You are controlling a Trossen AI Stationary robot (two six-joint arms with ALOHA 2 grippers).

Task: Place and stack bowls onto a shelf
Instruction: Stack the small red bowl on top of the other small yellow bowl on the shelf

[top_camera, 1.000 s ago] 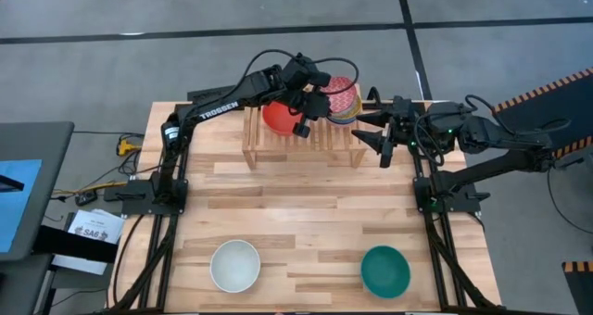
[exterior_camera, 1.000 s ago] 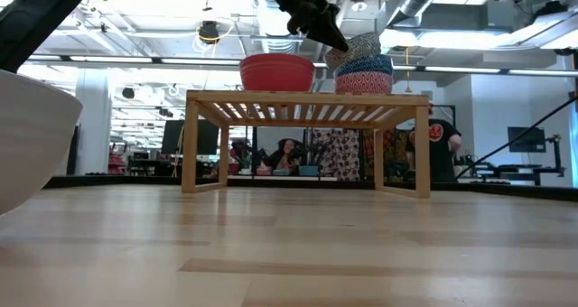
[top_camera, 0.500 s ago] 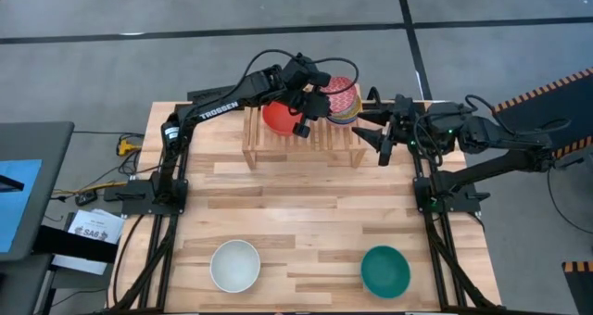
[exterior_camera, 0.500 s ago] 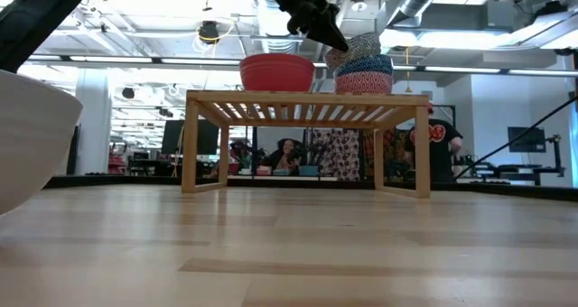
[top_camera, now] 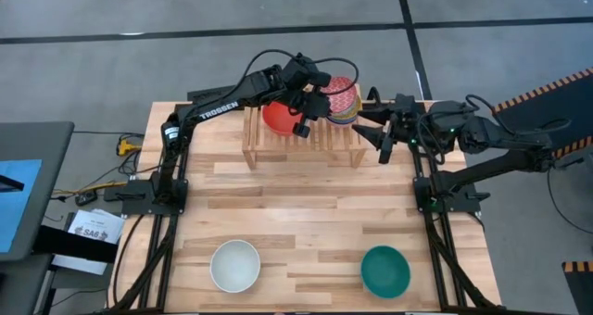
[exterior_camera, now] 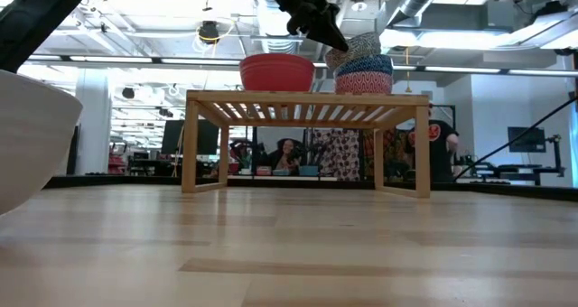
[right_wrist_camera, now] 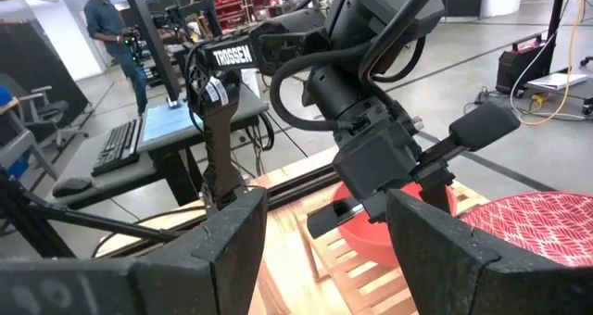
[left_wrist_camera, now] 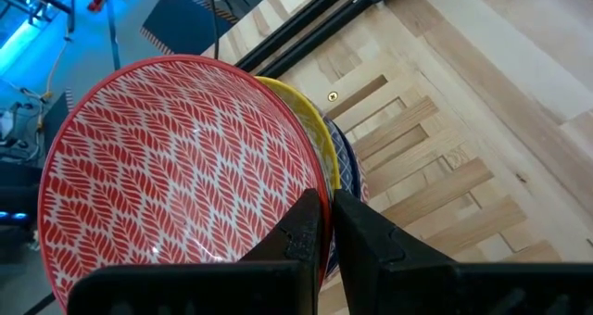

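The light-wood shelf [top_camera: 303, 144] [exterior_camera: 307, 99] stands at the table's far edge. A plain red bowl [top_camera: 276, 119] [exterior_camera: 276, 73] sits on its left half. On its right half is a stack of bowls [top_camera: 343, 102] [exterior_camera: 364, 72]: the pink-red patterned bowl [left_wrist_camera: 176, 157] on top, the yellow one [left_wrist_camera: 320, 144] under it, the blue-and-white one [left_wrist_camera: 349, 171] below. My left gripper [top_camera: 310, 100] [left_wrist_camera: 329, 211] is shut on the top bowl. My right gripper [top_camera: 378, 134] [right_wrist_camera: 324, 259] hovers open just right of the shelf. The white bowl [top_camera: 234, 265] and the teal bowl [top_camera: 384, 270] rest on the near tabletop. My left gripper pinches the rim of the pink-red patterned bowl [left_wrist_camera: 318, 187], on the side toward the red bowl, one finger [left_wrist_camera: 298, 236] inside and one [left_wrist_camera: 363, 236] outside. It comes from above and the table's left, slanting down. The bowl [exterior_camera: 359, 45] sits tilted on the stack.
The white bowl's side [exterior_camera: 27, 135] fills the left of the low view. The plank tabletop [top_camera: 306, 213] lies bare between the shelf and the two near bowls. People and equipment show in the room beyond the table.
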